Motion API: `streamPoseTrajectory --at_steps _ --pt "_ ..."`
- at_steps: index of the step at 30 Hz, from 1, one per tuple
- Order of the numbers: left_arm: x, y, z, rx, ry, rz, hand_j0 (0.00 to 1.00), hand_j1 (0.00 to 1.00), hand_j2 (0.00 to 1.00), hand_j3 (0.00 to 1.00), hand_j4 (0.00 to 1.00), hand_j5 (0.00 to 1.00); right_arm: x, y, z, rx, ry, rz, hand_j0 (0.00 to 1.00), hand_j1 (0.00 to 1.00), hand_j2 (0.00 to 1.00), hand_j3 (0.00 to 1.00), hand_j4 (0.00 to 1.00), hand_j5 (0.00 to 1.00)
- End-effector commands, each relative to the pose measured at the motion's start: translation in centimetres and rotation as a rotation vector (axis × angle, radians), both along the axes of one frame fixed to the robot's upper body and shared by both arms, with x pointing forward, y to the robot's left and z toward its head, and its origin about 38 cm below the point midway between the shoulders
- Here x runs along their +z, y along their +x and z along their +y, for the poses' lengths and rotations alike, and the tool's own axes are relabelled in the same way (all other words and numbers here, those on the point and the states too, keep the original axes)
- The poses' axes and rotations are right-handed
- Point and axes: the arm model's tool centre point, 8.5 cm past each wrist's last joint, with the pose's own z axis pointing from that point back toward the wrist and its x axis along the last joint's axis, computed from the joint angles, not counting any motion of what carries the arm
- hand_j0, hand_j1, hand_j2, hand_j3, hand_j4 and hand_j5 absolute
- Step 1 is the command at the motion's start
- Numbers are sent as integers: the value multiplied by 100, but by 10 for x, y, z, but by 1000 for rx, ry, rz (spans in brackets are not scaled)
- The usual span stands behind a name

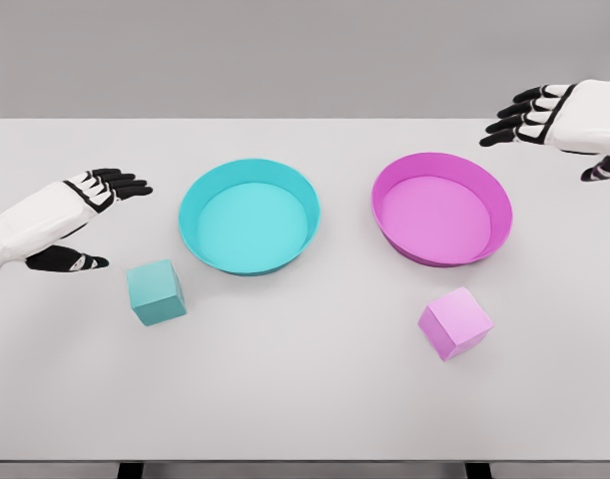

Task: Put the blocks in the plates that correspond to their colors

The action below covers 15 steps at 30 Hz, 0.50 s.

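Nothing placed yet: teal block (pixel 156 292) sits on table (pixel 305 409) just front-left of empty teal plate (pixel 249 216), pink block (pixel 454 322) in front of empty pink plate (pixel 441 208), left hand (pixel 70 222) and right hand (pixel 559 117) both spread-fingered, holding nothing.

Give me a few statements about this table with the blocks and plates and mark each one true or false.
1. The teal block lies inside the teal plate. False: it sits on the table in front of it.
2. The pink plate is empty. True.
3. The left robot hand holds a block. False: it is open and holds nothing.
4. The pink block rests on the table in front of the pink plate. True.
5. The right robot hand is open. True.
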Motion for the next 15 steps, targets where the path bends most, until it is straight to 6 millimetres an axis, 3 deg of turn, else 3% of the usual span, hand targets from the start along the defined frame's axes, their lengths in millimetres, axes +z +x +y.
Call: streamPoseTrajectory --at_steps 1,7,10,11,13,15 --pt "1 0 1 4 -3 2 100 100 100 100 100 100 0 0 1 2 8 1 100 100 100 100 100 100" --pt "11 1 13 3 79 12 100 100 100 100 100 100 6 -1 1 4 16 -6 100 100 100 100 100 100" --pt "37 7 20 -32 241 37 100 100 100 100 100 100 11 -2 -2 -7 -25 -29 100 100 100 100 100 100" --pt "47 7 10 -67 278 29 100 100 100 100 100 100 13 -12 15 56 -43 -42 100 100 100 100 100 100" --pt "67 5 11 -88 360 17 100 100 100 100 100 100 16 -11 18 62 -74 -44 100 100 100 100 100 100" --pt "87 1 11 -110 396 -3 100 100 100 100 100 100 -2 -9 24 82 -114 4 100 100 100 100 100 100"
